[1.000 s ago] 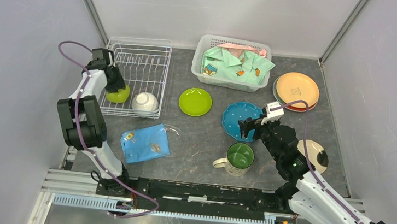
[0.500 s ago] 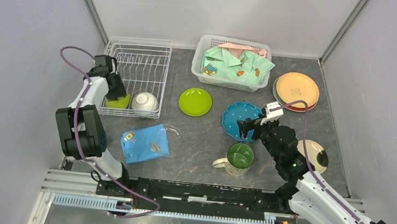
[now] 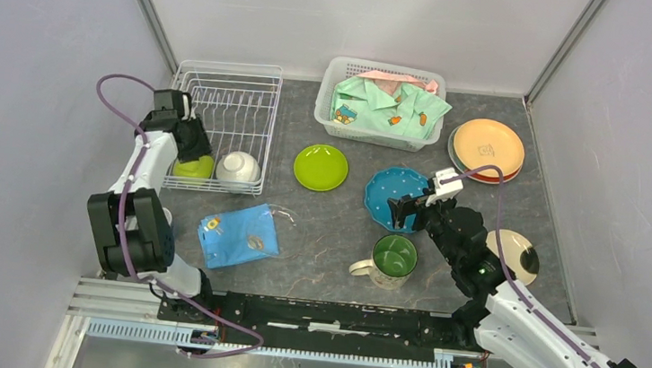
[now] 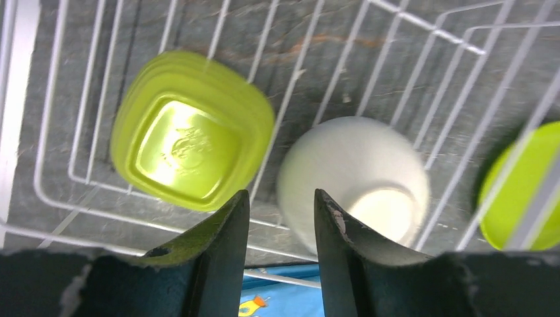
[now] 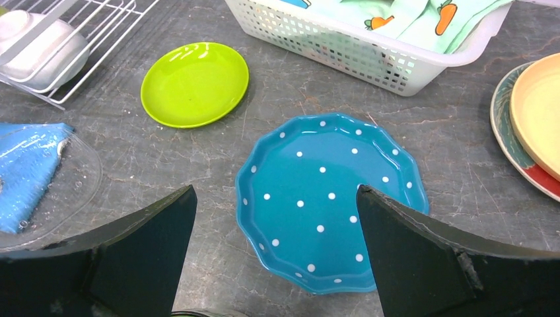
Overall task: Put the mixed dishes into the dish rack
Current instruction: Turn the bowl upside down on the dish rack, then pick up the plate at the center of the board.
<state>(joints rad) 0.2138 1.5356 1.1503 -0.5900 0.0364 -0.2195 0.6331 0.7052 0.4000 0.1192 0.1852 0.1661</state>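
Since a second ago the left gripper (image 3: 190, 138) has backed up off the lime-green cup (image 4: 191, 129), jaws partly apart and empty. The cup sits in the dish rack's (image 3: 227, 93) near-left corner, right beside the white bowl (image 4: 353, 175). The right arm has barely moved, and the right gripper (image 5: 277, 211) hangs wide open over the blue dotted plate (image 5: 323, 165) on the desk (image 3: 336, 230)

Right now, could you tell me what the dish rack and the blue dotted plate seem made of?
Dish rack: likely white-coated metal wire, given its thin, smooth rods. Blue dotted plate: probably glazed ceramic, glossy with a scalloped rim; melamine is possible.
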